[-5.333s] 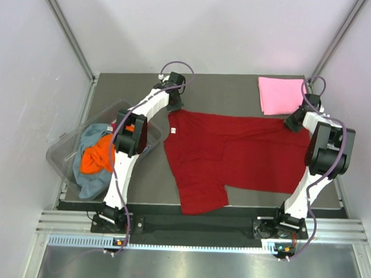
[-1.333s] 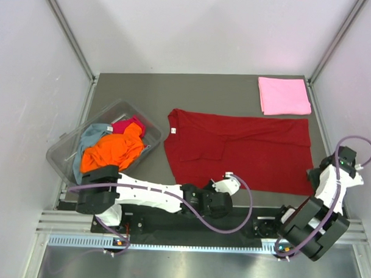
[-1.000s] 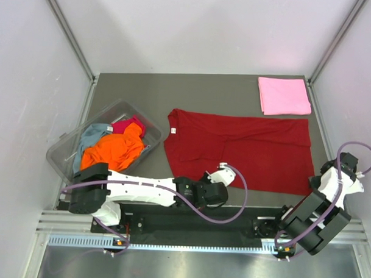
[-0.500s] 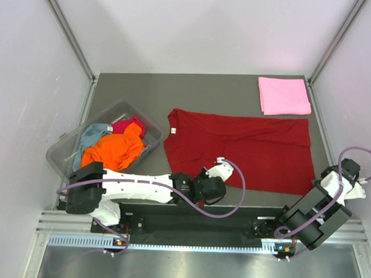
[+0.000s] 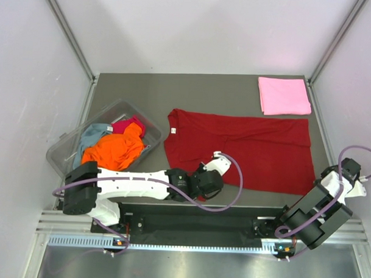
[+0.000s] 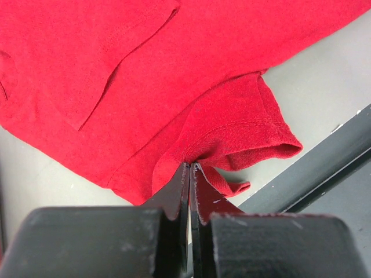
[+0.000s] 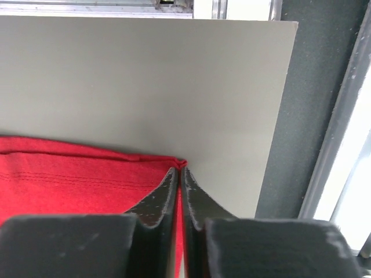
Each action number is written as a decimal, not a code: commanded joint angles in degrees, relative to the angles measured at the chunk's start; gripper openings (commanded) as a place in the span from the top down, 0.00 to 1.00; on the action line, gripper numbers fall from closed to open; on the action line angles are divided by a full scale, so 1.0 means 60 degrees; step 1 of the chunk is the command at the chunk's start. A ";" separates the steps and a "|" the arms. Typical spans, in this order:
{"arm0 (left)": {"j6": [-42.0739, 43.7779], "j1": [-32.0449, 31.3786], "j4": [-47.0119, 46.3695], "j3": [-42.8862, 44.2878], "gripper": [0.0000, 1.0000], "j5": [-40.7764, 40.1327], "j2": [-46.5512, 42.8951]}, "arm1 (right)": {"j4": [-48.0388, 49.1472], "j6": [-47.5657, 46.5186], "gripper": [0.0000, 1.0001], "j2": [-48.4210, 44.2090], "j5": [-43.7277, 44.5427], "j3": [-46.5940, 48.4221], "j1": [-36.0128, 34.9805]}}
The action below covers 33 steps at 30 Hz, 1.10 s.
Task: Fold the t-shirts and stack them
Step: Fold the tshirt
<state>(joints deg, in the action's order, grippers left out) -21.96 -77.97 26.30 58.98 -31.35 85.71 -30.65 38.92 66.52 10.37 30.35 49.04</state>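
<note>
Found the dark red t-shirt (image 5: pixel 252 147) spread flat in the middle of the table (image 5: pixel 205 94), with the left gripper (image 6: pixel 189 171) closed on its near sleeve, bunched up close to the near table edge. Saw the right gripper (image 7: pixel 178 174) pressed together on the near right hem corner of the same shirt, red cloth between the fingers. Noted the light pink t-shirt (image 5: pixel 283 96) folded at the far right corner, well apart, and the orange t-shirt (image 5: pixel 112 150), the grey-blue t-shirt (image 5: pixel 91 136) and the magenta t-shirt (image 5: pixel 132 123) heaped in the clear tub (image 5: pixel 58 151) at the left.

You see clear plastic tub (image 5: pixel 62 150) at left of frame on grey worktop (image 5: pixel 223 94); metal rail (image 5: pixel 194 237) along bottom edge.
</note>
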 commanded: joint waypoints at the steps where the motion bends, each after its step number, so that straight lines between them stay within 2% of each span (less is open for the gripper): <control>1: 0.0202 0.0149 -0.0473 -0.0001 1.00 0.0055 -0.0442 | 0.0304 -0.0099 1.00 0.0031 -0.0058 -0.0078 0.0118; 7: 0.0465 0.0763 -0.0473 0.0072 1.00 0.0157 -0.0574 | 0.0391 -0.0435 1.00 -0.0304 -0.0497 0.0098 0.0104; 11: 0.1021 0.1757 -0.0561 0.0233 1.00 0.0726 -0.0546 | 0.0728 -0.0685 1.00 -0.0788 -0.1053 0.0201 0.0089; 15: 0.1476 0.2579 -0.0605 0.0686 1.00 0.1253 -0.0267 | 0.1577 -0.0700 1.00 -0.1009 -0.2602 0.0127 0.0031; 18: 0.1827 0.3165 -0.0590 0.1183 1.00 0.1475 0.0069 | 0.1784 -0.0700 1.00 -0.0658 -0.2973 0.0405 -0.0145; 23: 0.2310 0.3956 -0.0532 0.2005 1.00 0.1958 0.0831 | 0.2282 -0.0554 1.00 0.0162 -0.2945 0.1004 -0.1008; 28: 0.2619 0.4644 -0.0385 0.2825 1.00 0.2222 0.1606 | 0.2443 -0.0158 1.00 0.0602 -0.2170 0.1504 -0.1989; 33: 0.3000 0.5158 -0.0181 0.3717 1.00 0.2515 0.2252 | 0.2136 -0.0055 1.00 0.1333 -0.1246 0.2294 -0.2152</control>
<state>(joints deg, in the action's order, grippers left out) -6.70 -48.60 25.65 76.55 -17.65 97.97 -19.29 37.60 72.34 -1.91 40.05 36.36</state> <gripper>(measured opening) 0.010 0.008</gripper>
